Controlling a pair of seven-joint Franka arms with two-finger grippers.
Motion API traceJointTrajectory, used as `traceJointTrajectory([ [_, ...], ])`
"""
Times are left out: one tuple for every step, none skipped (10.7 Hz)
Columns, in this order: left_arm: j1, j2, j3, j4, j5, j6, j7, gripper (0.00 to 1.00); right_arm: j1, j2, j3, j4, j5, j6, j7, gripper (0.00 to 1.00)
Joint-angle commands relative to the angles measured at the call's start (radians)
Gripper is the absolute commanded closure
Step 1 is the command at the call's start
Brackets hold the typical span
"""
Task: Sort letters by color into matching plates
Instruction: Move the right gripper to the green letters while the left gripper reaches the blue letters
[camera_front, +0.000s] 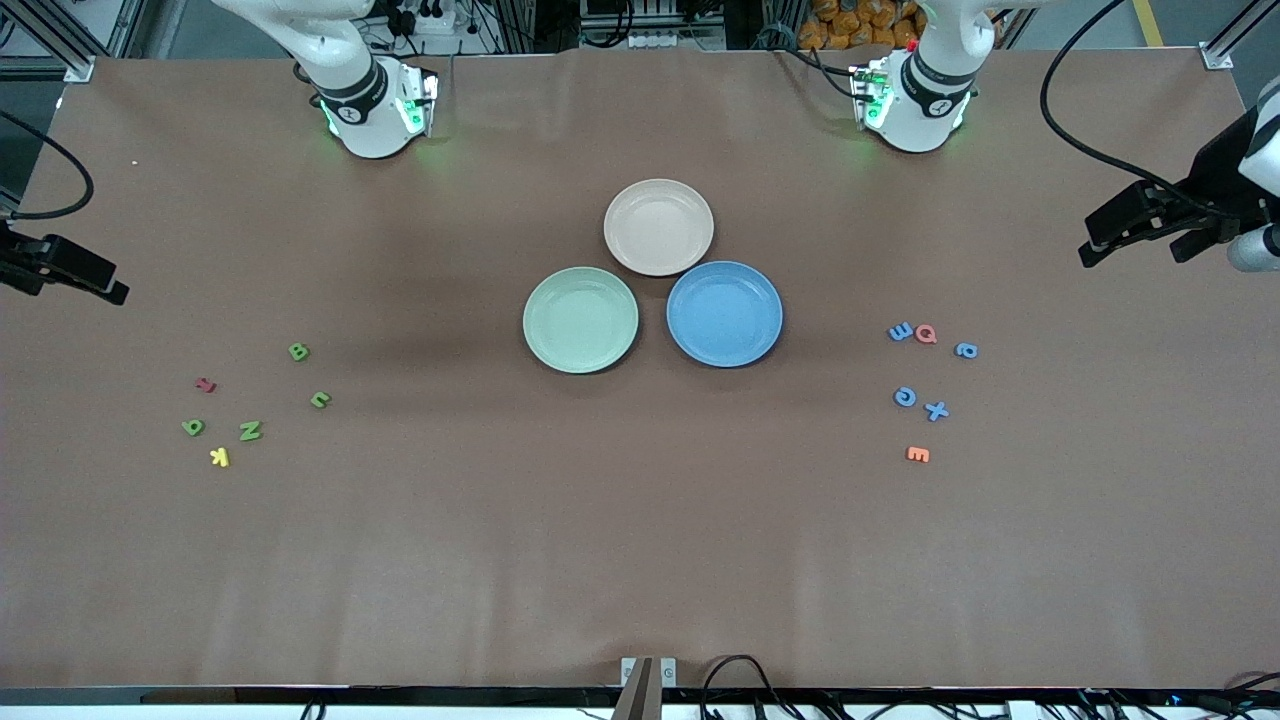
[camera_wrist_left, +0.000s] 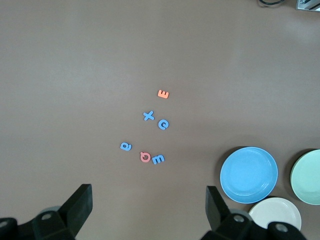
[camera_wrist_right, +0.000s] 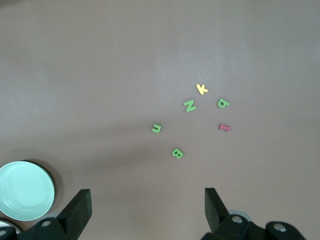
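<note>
Four green letters (camera_front: 249, 431), four blue letters (camera_front: 935, 410)

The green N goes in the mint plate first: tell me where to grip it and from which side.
Come straight down on the green N with the right gripper, now open and waiting above that end of the table. It lies flat, so only its thin outer edges offer hold; pinch across the two parallel uprights. The yellow K lies close by, so probably keep the fingers off that side.

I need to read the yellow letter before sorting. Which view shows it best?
The right wrist view: the yellow letter reads clearly as a K. The front view shows it smaller, among green letters. The left wrist view misses it.
</note>
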Motion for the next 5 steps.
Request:
traceJointTrajectory([
  [0.003,-0.002,0.004,-0.006,0.004,-0.004,0.005,0.00,0.011,-0.023,-0.005,-0.019,0.015,0.005,-0.011,0.00],
  [0.003,-0.002,0.004,-0.002,0.000,-0.004,0.004,0.00,0.011,-0.023,-0.007,-0.019,0.014,0.003,-0.011,0.00],
  [0.003,-0.002,0.004,-0.002,0.000,-0.004,0.004,0.00,0.011,-0.023,-0.007,-0.019,0.014,0.003,-0.011,0.00],
  [0.001,0.000,0.004,-0.003,0.003,-0.004,0.002,0.00,0.012,-0.023,-0.007,-0.019,0.014,0.002,-0.011,0.00],
  [0.000,0.003,0.004,-0.007,0.006,-0.004,0.004,0.00,0.012,-0.023,-0.007,-0.019,0.014,-0.001,-0.011,0.00],
])
